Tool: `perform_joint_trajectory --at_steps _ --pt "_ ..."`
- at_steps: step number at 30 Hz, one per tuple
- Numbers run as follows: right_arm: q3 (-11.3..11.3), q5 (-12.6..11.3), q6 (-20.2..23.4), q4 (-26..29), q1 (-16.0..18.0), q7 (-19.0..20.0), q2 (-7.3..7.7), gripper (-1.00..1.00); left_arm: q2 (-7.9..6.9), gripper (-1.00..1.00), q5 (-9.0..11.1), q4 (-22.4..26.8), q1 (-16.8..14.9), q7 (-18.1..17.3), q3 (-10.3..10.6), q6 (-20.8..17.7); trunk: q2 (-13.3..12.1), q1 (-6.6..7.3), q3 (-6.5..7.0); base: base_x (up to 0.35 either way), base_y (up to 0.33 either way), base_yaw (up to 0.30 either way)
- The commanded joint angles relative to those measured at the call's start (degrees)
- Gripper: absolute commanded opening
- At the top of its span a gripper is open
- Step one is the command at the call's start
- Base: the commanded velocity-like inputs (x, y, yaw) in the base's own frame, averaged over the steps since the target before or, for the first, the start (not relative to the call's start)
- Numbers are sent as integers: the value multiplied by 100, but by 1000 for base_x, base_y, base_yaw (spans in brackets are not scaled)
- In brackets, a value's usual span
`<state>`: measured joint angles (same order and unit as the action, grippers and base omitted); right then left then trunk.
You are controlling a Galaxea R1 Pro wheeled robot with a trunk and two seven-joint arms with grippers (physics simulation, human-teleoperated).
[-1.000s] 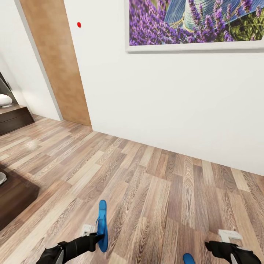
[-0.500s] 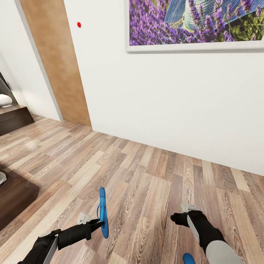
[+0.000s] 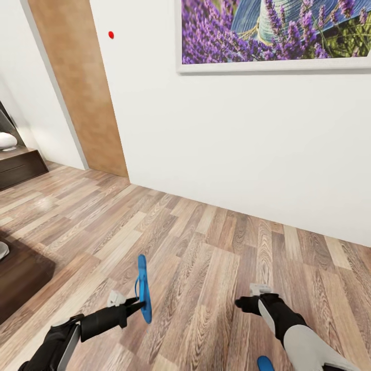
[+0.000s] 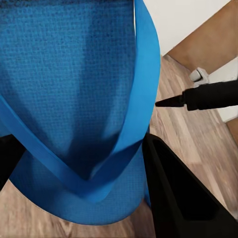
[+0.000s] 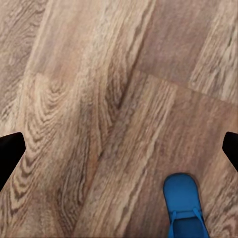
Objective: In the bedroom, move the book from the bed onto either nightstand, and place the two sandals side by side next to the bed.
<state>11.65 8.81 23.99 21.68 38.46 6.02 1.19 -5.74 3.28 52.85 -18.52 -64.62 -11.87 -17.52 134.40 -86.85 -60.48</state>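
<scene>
Far left of the head view: a dark wooden cabinet [image 3: 18, 166] is standing against the wall, a pale object on its top; below it, at the left edge, a dark brown furniture corner [image 3: 20, 278] is jutting in. Whether this is the bed cannot be told.

Lower left: the left end effector [image 3: 135, 307] is gripping one blue sandal [image 3: 143, 289] on edge, clear of the wood-plank floor [image 3: 206, 247]. In the left wrist view the sole [image 4: 74, 89] is sitting between the black fingers [image 4: 173, 193], closed upon it, the strap looping across.

Upper left to centre: a tan door panel [image 3: 77, 87] and a white wall with a lavender picture [image 3: 273, 33].

Lower right: the right end effector [image 3: 246, 303] is hovering above the floor. In the right wrist view its fingertips are showing at opposite edges, spread wide, with nothing between them.

Bottom edge, right of centre: the second sandal [image 3: 265, 364] is lying flat on the floor; the right wrist view is showing its end [image 5: 183, 206] beneath the open jaws.

Step in hand, by judgement: collecting the sandals. The next move is likely calling for lowering the right end effector onto the floor sandal and closing on its edge.
</scene>
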Motion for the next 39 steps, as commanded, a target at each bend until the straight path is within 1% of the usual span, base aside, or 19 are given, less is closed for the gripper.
perform_joint_trajectory --at_steps 1,3,6,9,11,13,15,19,28,32,39 --pt "42 60 28 6 2 46 18 100 7 -100 27 18 -3 -24 -21 -45 2 1 -5 0 0 0" --pt "40 60 24 -1 3 48 62 100 15 -100 40 37 -3 -23 -40 -42 2 1 -5 0 0 0" --pt "34 66 6 -29 3 48 88 100 24 -100 51 53 -3 -23 -49 -41 2 1 -5 0 0 0" --pt "36 61 -158 -217 3 47 100 100 24 -100 80 114 -4 -24 -57 -63 2 1 -5 0 0 0" --pt "47 61 -260 -386 3 46 113 100 37 -100 163 258 -8 -24 -63 -129 2 1 -5 0 0 0" --pt "53 60 -330 -540 3 45 142 100 55 -100 363 548 -10 -22 -67 -366 2 1 -5 0 0 0" --pt "55 60 -353 -597 3 47 187 100 52 -100 492 707 -11 -19 -73 -550 2 1 -5 0 0 0" --pt "44 62 -375 -652 3 46 281 100 52 -100 605 848 -11 -9 -75 -720 2 1 -5 0 0 0" --pt "40 60 -378 -657 3 42 412 100 53 -100 613 861 -11 2 -64 -743 363 -197 -166 0 0 0" --pt "38 60 -378 -656 3 44 443 100 55 -100 605 857 -11 10 -55 -739 523 -284 -238 0 0 0" --pt "37 60 -378 -656 3 43 452 100 55 -100 603 856 -11 11 -53 -736 804 -438 -364 0 0 0"
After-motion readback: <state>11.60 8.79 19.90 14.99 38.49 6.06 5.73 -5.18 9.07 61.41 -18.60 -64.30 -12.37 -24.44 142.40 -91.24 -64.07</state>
